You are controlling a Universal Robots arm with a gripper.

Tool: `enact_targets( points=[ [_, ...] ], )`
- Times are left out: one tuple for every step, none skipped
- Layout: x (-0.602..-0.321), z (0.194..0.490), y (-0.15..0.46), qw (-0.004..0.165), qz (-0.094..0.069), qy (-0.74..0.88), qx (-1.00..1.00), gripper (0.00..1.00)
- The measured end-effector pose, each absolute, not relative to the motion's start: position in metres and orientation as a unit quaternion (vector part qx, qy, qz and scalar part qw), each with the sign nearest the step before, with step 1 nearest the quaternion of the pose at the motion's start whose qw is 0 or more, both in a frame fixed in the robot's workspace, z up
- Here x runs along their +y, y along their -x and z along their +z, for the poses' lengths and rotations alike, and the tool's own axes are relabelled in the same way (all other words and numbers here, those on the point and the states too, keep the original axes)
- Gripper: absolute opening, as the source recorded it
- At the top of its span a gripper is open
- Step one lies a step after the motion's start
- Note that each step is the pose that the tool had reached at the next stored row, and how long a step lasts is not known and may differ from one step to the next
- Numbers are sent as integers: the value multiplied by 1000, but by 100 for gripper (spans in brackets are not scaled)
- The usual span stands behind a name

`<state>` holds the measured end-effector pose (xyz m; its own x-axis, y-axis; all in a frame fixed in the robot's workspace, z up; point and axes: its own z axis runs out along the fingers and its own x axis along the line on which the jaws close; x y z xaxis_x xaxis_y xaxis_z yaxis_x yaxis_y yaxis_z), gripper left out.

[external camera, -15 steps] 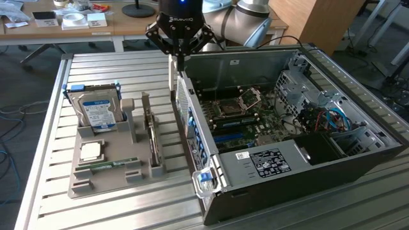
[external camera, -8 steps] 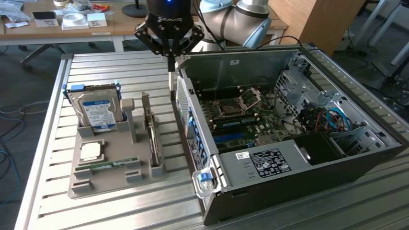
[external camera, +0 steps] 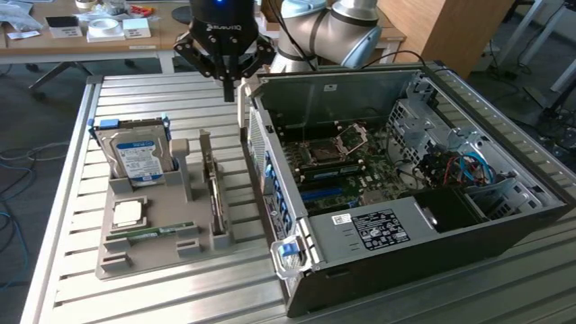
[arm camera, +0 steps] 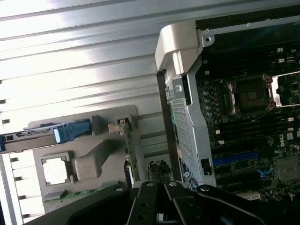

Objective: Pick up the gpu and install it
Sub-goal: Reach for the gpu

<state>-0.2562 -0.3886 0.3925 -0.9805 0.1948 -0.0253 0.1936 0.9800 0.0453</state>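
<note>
The gpu point(external camera: 209, 185) stands on its long edge in a slot of the grey holder point(external camera: 135, 260) on the slatted metal table. The wrist view catches it as a thin upright card point(arm camera: 129, 150). My gripper point(external camera: 229, 93) hangs above the table's far side, beyond the holder and beside the far corner of the open computer case point(external camera: 360, 266). Its fingers point(arm camera: 161, 183) are shut together with nothing between them, well apart from the gpu. Inside the case lies the motherboard point(external camera: 338, 165) with blue slots point(arm camera: 234, 158).
The holder also carries a silver hard drive point(external camera: 139, 158) with a blue-white label, a square processor point(external camera: 129, 212) and a green memory stick point(external camera: 153, 233). A wooden desk with small boxes point(external camera: 99, 30) stands behind the table. Bare slats lie at the exterior view's left.
</note>
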Motion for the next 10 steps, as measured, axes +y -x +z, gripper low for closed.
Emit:
enact_targets(
  points=[
    [-389,393,259,15,21,-99,995,11],
    [-389,393,263,15,21,-99,995,11],
    [-389,393,265,15,21,-99,995,11],
    [-389,393,267,15,21,-99,995,11],
    [-389,393,267,15,21,-99,995,11],
    [-389,392,267,15,21,-99,995,11],
    [-389,392,267,15,21,-99,995,11],
    [-389,393,267,15,21,-97,995,11],
    [-389,393,267,15,21,-96,995,11],
    [-389,393,268,15,21,-93,995,11]
  ],
)
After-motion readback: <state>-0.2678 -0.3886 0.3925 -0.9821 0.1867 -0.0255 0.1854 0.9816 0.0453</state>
